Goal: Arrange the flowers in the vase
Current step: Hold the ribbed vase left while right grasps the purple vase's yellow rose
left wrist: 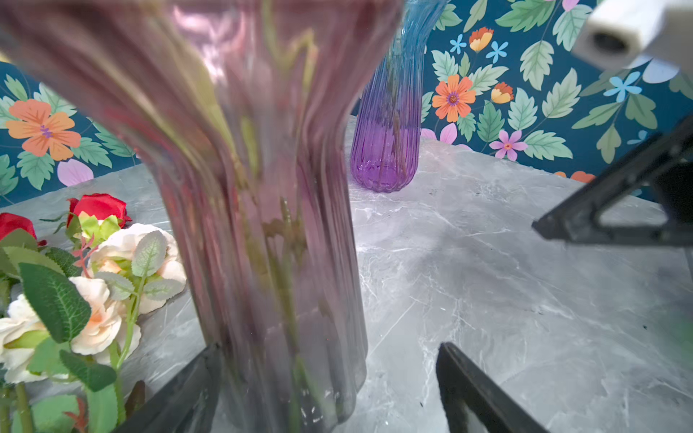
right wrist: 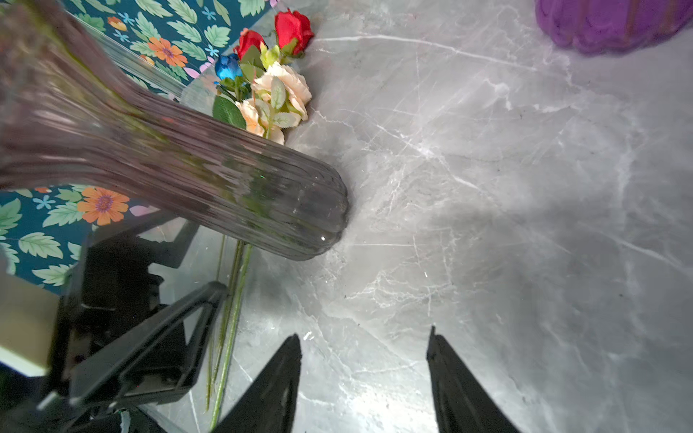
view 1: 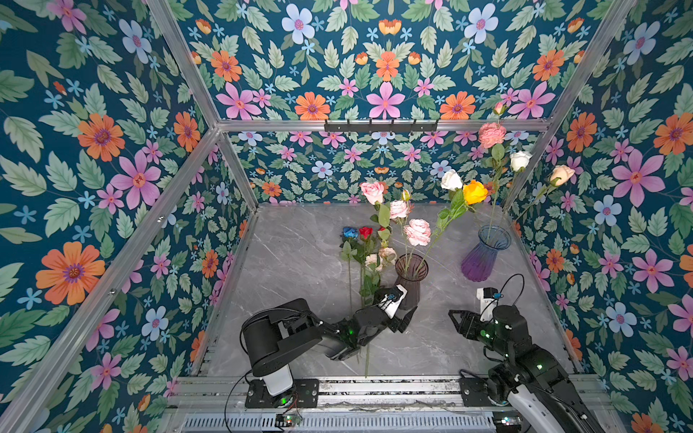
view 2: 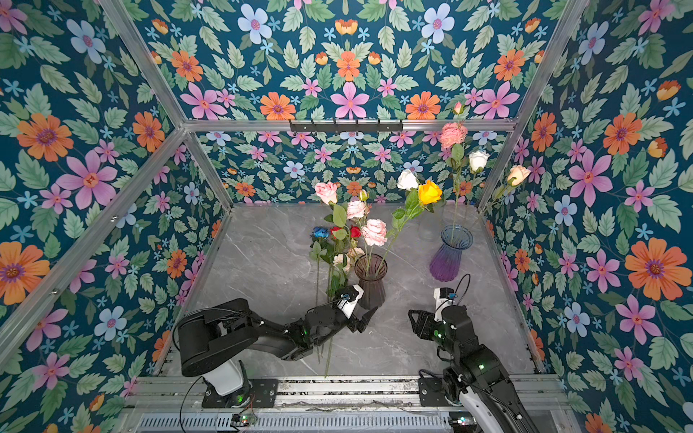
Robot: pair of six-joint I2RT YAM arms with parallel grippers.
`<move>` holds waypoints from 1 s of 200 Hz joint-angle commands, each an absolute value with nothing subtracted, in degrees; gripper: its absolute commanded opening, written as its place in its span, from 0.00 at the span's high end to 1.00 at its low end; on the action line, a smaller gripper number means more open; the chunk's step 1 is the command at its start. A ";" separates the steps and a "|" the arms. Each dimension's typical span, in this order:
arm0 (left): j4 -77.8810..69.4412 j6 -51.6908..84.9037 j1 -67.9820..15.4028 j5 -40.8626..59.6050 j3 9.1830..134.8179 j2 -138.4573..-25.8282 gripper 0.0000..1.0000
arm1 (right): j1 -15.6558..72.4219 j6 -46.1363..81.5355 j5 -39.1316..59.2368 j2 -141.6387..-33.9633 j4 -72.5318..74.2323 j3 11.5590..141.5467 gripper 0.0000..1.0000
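A smoky pink ribbed vase (view 1: 411,277) (left wrist: 262,187) stands mid-table holding several flowers: pink roses (view 1: 418,231), a yellow one (view 1: 474,192) and a white one (view 1: 451,180). My left gripper (view 1: 408,305) (left wrist: 330,348) is open around its base; one finger touches the glass and the other stands clear. Blue (view 1: 350,233), red (view 1: 366,232) and cream flowers (left wrist: 101,307) lie on the table left of this vase. My right gripper (view 1: 452,314) (right wrist: 363,333) hovers open and empty to its right.
A blue-to-purple vase (view 1: 483,255) (right wrist: 615,22) stands at the back right with a pink peony (view 1: 491,135), a white rose (view 1: 520,160) and a cream rose (view 1: 561,174). Flowered walls enclose the grey marble table (view 1: 300,270). Long stems (right wrist: 228,318) trail toward the front rail.
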State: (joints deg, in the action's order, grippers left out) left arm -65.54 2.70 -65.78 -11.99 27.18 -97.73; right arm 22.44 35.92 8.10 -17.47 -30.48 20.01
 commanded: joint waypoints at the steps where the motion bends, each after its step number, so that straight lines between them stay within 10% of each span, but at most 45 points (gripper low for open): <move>1: -63.94 1.28 -65.66 -11.39 27.92 -97.59 0.10 | 22.48 37.04 7.62 -20.43 -25.17 23.30 0.45; 82: -62.68 0.66 -65.07 -12.12 28.10 -96.52 0.10 | 22.48 30.32 9.20 -44.35 -18.93 51.60 0.68; 200: -60.47 3.42 -64.87 -11.67 22.82 -85.86 0.11 | 19.98 28.68 7.59 -60.37 -23.39 70.04 0.69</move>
